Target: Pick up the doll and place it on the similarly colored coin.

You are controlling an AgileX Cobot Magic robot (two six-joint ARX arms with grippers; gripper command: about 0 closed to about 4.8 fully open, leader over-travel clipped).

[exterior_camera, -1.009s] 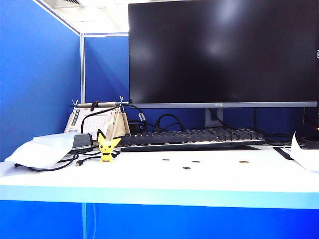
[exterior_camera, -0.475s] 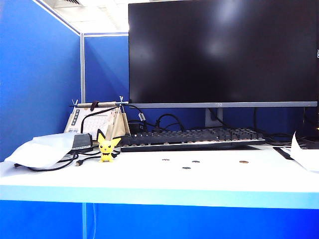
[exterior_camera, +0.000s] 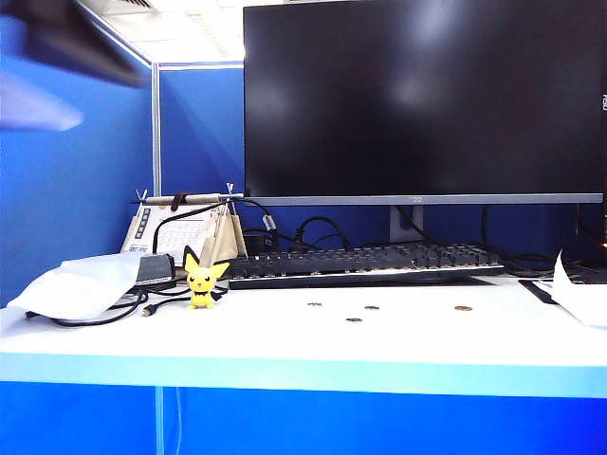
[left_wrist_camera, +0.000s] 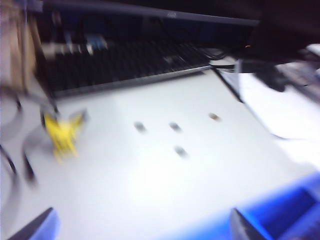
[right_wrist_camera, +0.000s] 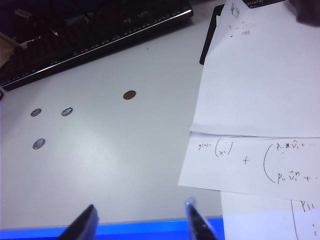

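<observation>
Standing untouched near the keyboard's left end, the doll (exterior_camera: 203,281) is upright on the white desk (exterior_camera: 285,346), so by the look of it nothing of the task is done: the pick-up, the carry and the setting down all remain.

Nearest the camera, the desk's front edge is bare. Further in, in front of the keyboard (exterior_camera: 365,263), lie three grey coins (exterior_camera: 354,319) in a loose cluster, and the coin (exterior_camera: 463,308) of brass colour rests apart from them, towards the keyboard's right end and well apart from the doll.

The left gripper (left_wrist_camera: 142,227) hangs in the air above the desk, its fingertips spread wide with nothing between them; its view is blurred but shows the doll (left_wrist_camera: 62,134) and coins ahead. In the exterior view only a dark smear at the top left corner marks that arm.

The right gripper (right_wrist_camera: 142,220) hovers over the desk's near edge on the keyboard's right side, jaws apart and empty, beside some written sheets (right_wrist_camera: 260,100), with the coin (right_wrist_camera: 129,95) in sight.
</observation>
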